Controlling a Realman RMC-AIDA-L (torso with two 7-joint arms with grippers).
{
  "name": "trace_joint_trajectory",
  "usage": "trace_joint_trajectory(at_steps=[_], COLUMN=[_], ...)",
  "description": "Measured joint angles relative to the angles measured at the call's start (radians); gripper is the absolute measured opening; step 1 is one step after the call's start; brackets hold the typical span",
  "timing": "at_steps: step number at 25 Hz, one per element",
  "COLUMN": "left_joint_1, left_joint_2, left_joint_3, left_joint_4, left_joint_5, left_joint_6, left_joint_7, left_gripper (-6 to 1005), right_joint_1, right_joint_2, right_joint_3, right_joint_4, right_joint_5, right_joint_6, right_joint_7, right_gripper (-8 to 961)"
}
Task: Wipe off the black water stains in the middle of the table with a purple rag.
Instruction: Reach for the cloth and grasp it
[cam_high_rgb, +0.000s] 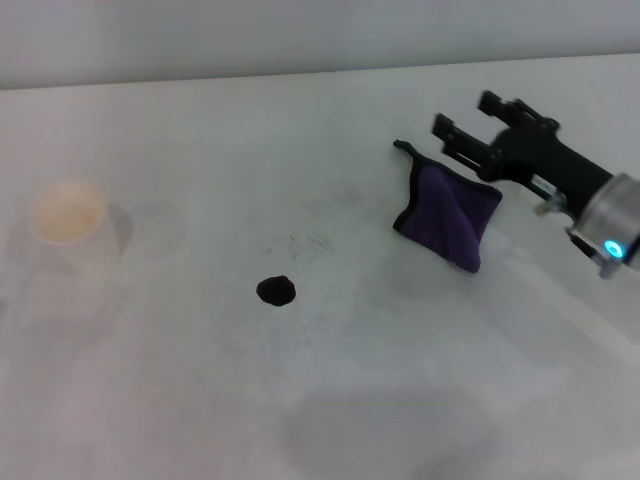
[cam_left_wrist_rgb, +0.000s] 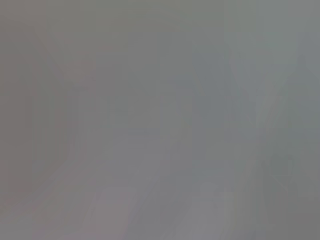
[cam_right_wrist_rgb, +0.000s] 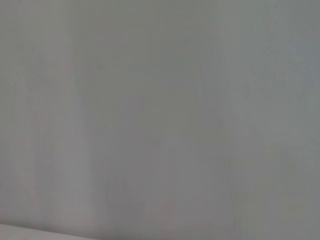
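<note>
A plain white table (cam_high_rgb: 200, 400) fills the head view, smooth and flat, with a pale wall band seen beyond its far edge. Faint grey speckles (cam_high_rgb: 310, 243) are scattered on the surface just beyond the black water stains (cam_high_rgb: 275, 290), a single small round blot taken here as the landmark.

The right gripper (cam_high_rgb: 470, 125) is seen well to the right of the blot and farther back, reaching in from the right edge on a black forearm with a silver wrist ring and a blue light. Its two black fingers are spread apart, pointing left and away, with nothing between them. Whether the lower finger touches the cloth cannot be told for certain.

The purple rag (cam_high_rgb: 447, 220) lies on the table right of the blot and slightly behind it, rumpled and tilted, its black edging visible and a thin black corner loop at its far corner. It sits just below the gripper's fingers.

A white paper cup (cam_high_rgb: 68, 212) stands well to the left of the blot, upright and mouth up.

Both wrist views show only featureless grey. The left arm is not seen.
</note>
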Motion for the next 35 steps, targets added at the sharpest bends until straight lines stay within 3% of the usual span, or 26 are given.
trace_joint_trajectory(at_steps=[4,10,15,23,25,27,28,29,32,33,35], left_joint_1=[-0.005,-0.020,-0.033,-0.053,-0.057,-0.062,-0.064,-0.064,-0.066,-0.066,-0.067], left_joint_2=[-0.001,0.000,0.000,0.003,0.004,0.005,0.005,0.005,0.005,0.005,0.005], left_joint_3=[-0.024,-0.023,-0.020,-0.027,-0.027,-0.027,-0.028,-0.028,-0.028,-0.028,-0.028], left_joint_4=[-0.021,-0.027,-0.029,-0.028,-0.029,-0.029,-0.029,-0.029,-0.026,-0.025,-0.024], left_joint_5=[0.000,0.000,0.001,0.002,0.002,0.001,0.001,0.001,0.000,0.000,0.000], left_joint_6=[0.007,0.083,0.099,0.101,0.102,0.102,0.102,0.102,0.102,0.102,0.102], left_joint_7=[-0.014,-0.015,-0.015,-0.015,-0.015,-0.014,-0.014,-0.014,-0.014,-0.014,-0.014], left_gripper=[888,888,888,888,888,888,888,888,887,887,887], right_joint_1=[0.067,0.158,0.177,0.177,0.175,0.171,0.171,0.170,0.172,0.175,0.176], right_joint_2=[-0.024,-0.092,-0.127,-0.174,-0.166,-0.125,-0.125,-0.107,-0.051,-0.021,-0.009], right_joint_3=[-0.033,-0.052,-0.045,-0.029,0.012,0.110,0.110,0.147,0.226,0.245,0.244], right_joint_4=[0.004,0.137,0.314,0.582,0.657,0.756,0.756,0.788,0.871,0.913,0.930], right_joint_5=[-0.041,-0.333,-0.632,-1.105,-1.275,-1.509,-1.509,-1.595,-1.821,-1.933,-1.977], right_joint_6=[-0.006,-0.172,-0.284,-0.279,-0.250,-0.174,-0.174,-0.142,-0.036,0.016,0.038], right_joint_7=[0.093,0.418,0.722,1.213,1.341,1.476,1.476,1.516,1.618,1.671,1.698], right_gripper=[817,817,817,812,811,811,811,811,811,811,812])
